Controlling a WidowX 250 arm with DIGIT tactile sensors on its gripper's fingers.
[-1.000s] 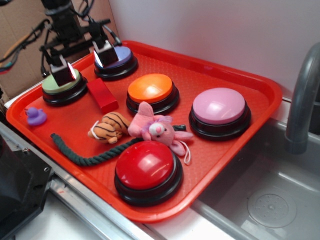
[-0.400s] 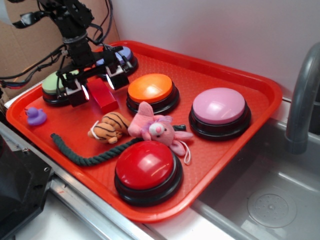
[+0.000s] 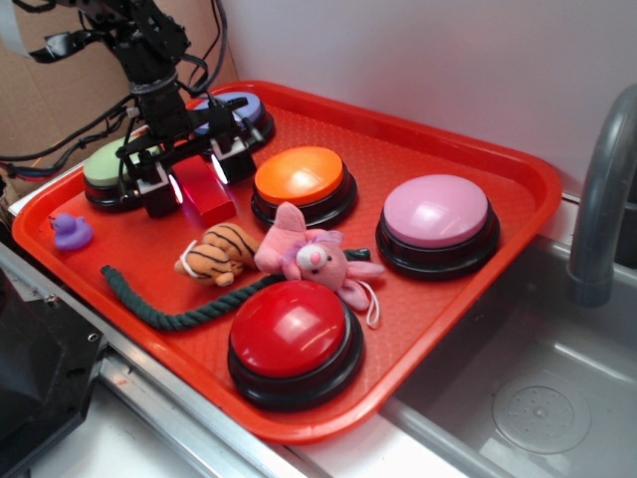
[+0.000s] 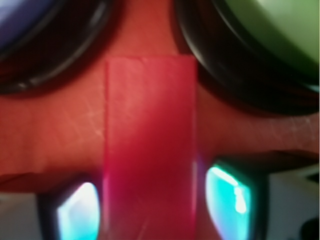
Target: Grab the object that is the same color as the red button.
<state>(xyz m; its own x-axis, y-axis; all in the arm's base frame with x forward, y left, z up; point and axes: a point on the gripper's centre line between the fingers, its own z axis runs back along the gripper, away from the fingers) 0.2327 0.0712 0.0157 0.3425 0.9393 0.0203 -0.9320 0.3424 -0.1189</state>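
The small red block [image 3: 210,202] lies on the red tray [image 3: 518,214] between the green button [image 3: 103,167] and the orange button [image 3: 299,177]. My gripper [image 3: 195,179] is down over the block's far end, open, one finger on each side, with a narrow gap at each pad. In the wrist view the block [image 4: 149,125] runs up the middle between the glowing fingertips [image 4: 227,200] of my gripper [image 4: 150,212]. The large red dome button [image 3: 293,330] sits at the tray's near edge.
A blue button [image 3: 244,108] and the green button flank the gripper closely. A pink button [image 3: 436,212], a pink plush pig [image 3: 311,257], a tiger toy [image 3: 213,253], a dark green rope [image 3: 164,309] and a purple duck [image 3: 70,231] lie on the tray. A sink and faucet [image 3: 597,209] are at the right.
My gripper dropped almost straight down around the red block. Over the last half second it sank only a little.
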